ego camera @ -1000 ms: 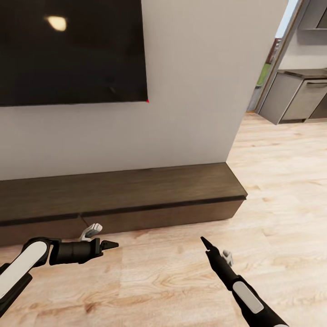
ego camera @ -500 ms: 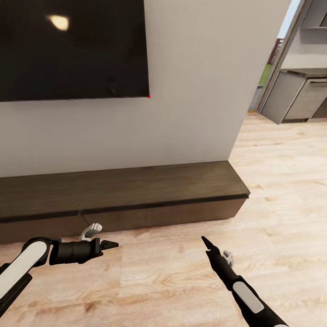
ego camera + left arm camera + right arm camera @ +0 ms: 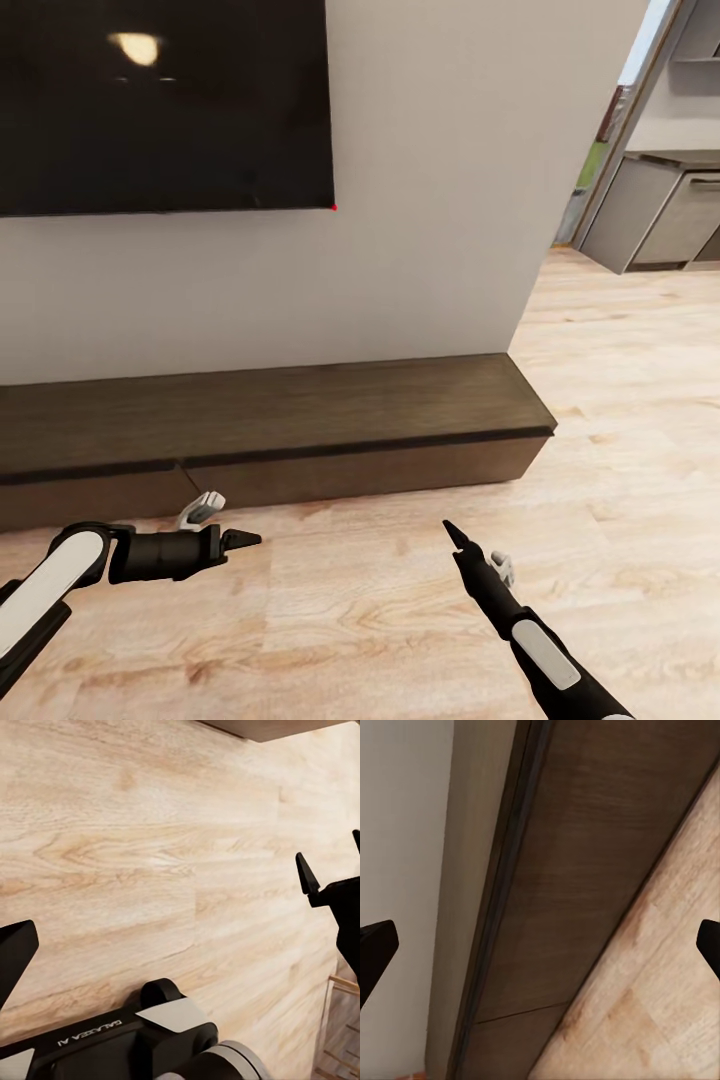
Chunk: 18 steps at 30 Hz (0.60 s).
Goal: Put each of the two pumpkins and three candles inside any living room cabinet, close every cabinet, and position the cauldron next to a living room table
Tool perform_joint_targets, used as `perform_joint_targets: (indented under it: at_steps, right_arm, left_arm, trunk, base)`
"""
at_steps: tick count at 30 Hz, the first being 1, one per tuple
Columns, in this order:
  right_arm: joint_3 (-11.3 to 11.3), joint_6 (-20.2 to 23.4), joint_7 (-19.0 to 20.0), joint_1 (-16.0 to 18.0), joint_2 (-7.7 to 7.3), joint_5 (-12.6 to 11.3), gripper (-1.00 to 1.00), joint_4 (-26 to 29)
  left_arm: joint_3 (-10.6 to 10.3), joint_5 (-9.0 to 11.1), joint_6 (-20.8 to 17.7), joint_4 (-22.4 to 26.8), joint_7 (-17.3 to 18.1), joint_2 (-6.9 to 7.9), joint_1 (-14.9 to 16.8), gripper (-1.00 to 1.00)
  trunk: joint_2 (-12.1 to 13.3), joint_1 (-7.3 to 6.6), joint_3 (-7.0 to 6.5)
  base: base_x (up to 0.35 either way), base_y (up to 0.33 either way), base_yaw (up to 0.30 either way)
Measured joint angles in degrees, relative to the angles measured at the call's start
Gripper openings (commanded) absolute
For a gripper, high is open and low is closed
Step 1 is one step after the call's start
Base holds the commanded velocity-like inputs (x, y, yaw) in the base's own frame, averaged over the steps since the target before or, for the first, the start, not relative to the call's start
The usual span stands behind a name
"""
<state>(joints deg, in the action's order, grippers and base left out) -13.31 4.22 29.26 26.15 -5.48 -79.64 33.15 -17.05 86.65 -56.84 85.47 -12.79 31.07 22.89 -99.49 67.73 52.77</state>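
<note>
From my remote seat, the head camera looks down on a long, low dark-brown cabinet [image 3: 270,420] that runs along the foot of a pale grey wall [image 3: 420,200], its flat handleless drawer fronts flush and shut, with a thin vertical seam between two fronts toward the left. A large black screen [image 3: 160,100] hangs on the wall above the cabinet's left part and reflects a ceiling light. Light wood-plank floor [image 3: 620,400] spreads in front of the cabinet and off to the right, where a doorway shows the outdoors beside grey kitchen cupboards [image 3: 660,215] far right. My left claw [image 3: 243,540] hangs low over the floor just in front of the cabinet's left drawer front, its tips pointing right; in the left wrist camera its two dark fingers stand spread wide apart over bare planks, with nothing between them, and the tip of my other arm shows across from them. My right claw [image 3: 454,533] hovers over the floor nearer to me and to the right, well apart from the left one, pointing toward the cabinet; in the head view its fingers read as one thin point, but the right wrist camera shows the two fingertips [image 3: 375,949] at opposite edges of its picture, spread wide and pinching nothing, with the cabinet's front, its slab top and the wall beyond them. The cabinet top lies bare along its visible length.
</note>
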Motion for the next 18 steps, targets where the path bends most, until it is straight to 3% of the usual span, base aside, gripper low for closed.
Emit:
perform_joint_targets:
  at_steps: [18]
  right_arm:
    - [-0.1, 0.0, 0.1, 0.0, -0.06, 0.1, 1.00, 0.2]
  left_arm:
    - [-0.1, 0.0, 0.0, 0.0, 0.0, -0.14, 0.0, 1.00]
  trunk:
    - [-7.2, 3.95, 2.66]
  base:
    - [0.000, 0.000, 0.099]
